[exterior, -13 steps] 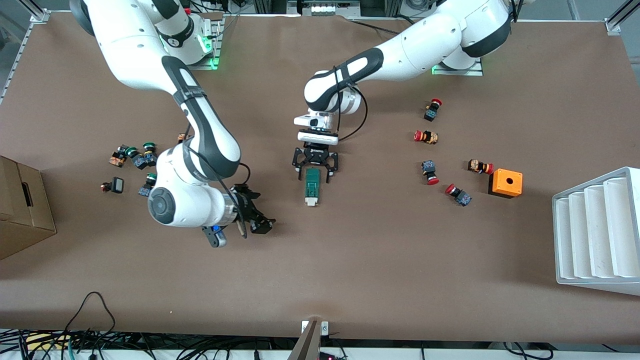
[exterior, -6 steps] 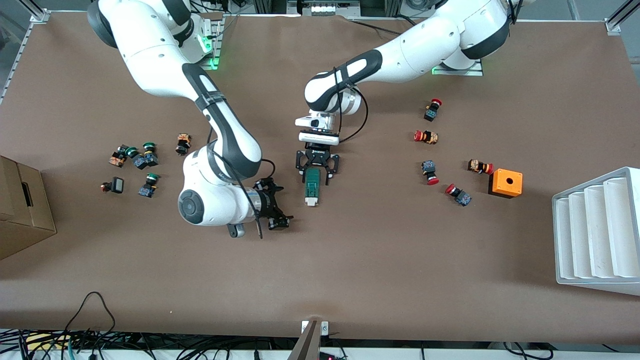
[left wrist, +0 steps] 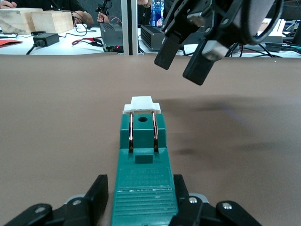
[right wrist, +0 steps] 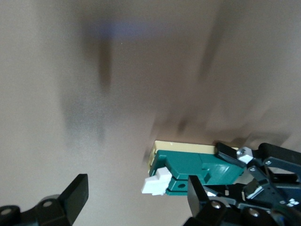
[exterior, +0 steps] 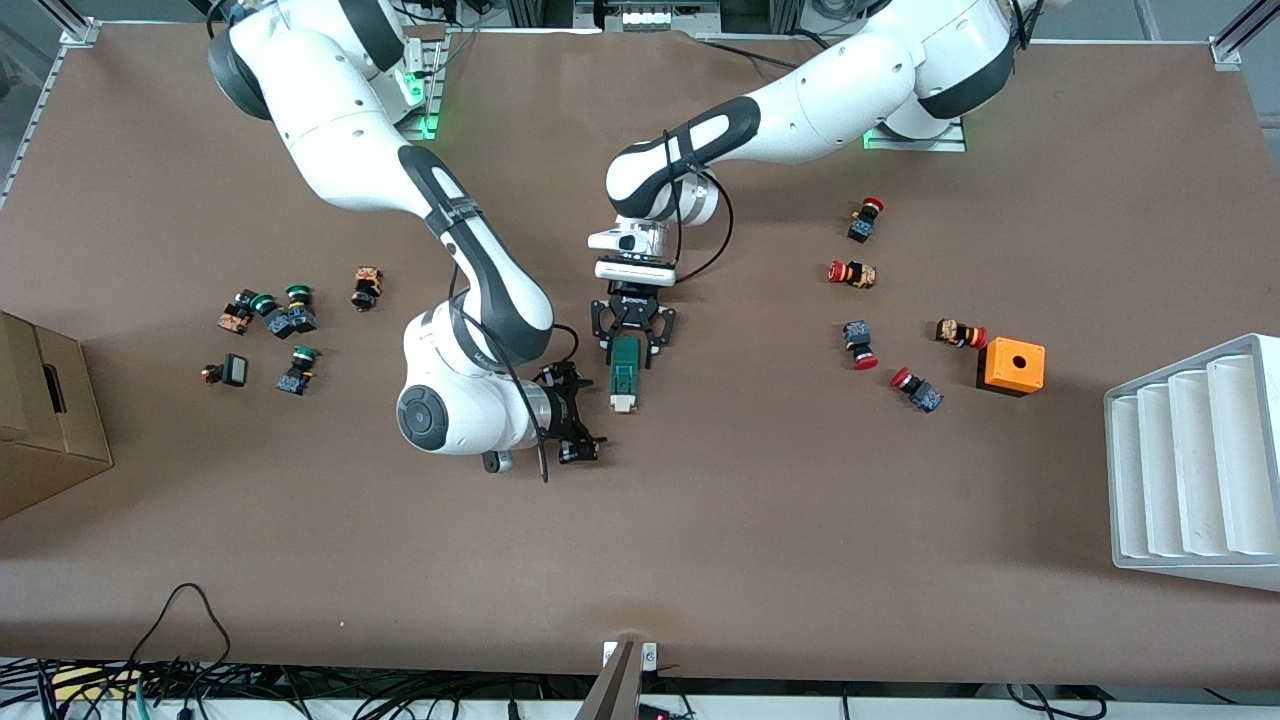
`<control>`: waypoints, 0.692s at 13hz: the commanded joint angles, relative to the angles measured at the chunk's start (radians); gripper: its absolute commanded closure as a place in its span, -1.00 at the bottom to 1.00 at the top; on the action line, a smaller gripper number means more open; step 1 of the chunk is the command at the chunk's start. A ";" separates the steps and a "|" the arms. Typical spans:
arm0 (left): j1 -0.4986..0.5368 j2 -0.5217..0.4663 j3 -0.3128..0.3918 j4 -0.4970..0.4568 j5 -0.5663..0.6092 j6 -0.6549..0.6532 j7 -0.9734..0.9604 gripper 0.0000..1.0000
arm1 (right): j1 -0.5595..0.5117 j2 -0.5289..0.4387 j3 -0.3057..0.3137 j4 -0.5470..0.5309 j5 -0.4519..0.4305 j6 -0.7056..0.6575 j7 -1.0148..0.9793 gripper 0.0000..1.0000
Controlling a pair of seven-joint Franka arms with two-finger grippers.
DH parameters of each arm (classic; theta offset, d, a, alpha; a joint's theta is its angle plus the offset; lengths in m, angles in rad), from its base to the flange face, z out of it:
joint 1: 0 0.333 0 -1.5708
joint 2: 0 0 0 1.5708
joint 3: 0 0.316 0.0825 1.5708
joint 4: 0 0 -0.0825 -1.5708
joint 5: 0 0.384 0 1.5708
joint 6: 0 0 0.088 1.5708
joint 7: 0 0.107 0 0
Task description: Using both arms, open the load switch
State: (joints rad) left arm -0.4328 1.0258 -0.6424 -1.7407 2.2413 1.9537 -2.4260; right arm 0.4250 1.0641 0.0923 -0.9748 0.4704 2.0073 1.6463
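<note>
The narrow dark-green plastic load switch (exterior: pixel 625 377) lies flat on the brown table (exterior: pixel 800 520), about in the middle, and its white tab end (exterior: pixel 622 405) points toward the front camera. Just beside this tab end, toward the right arm's end of the table, the black two-finger right gripper (exterior: pixel 575 420) hangs low over the table with its fingers (right wrist: pixel 75 195) wide apart and nothing between them. At the end of the switch farther from the camera, the black left gripper (exterior: pixel 632 338) is down on the table, and its fingers (left wrist: pixel 98 193) stand close on both long sides of the green body; whether they press it, I cannot tell.
</note>
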 commanded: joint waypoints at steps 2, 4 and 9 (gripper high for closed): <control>0.003 0.031 -0.013 0.006 0.023 -0.016 -0.015 0.12 | 0.014 0.028 0.018 0.053 0.019 0.017 0.065 -0.71; 0.003 0.031 -0.013 0.006 0.023 -0.016 -0.013 0.18 | 0.027 0.033 0.017 0.053 0.019 0.019 0.072 -0.63; 0.002 0.033 -0.013 0.006 0.023 -0.015 -0.015 0.18 | 0.040 0.045 0.012 0.053 0.017 0.021 0.087 -0.43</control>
State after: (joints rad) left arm -0.4337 1.0311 -0.6489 -1.7378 2.2470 1.9440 -2.4264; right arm 0.4608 1.0865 0.1067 -0.9637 0.4715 2.0324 1.7116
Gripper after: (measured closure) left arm 0.502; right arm 0.264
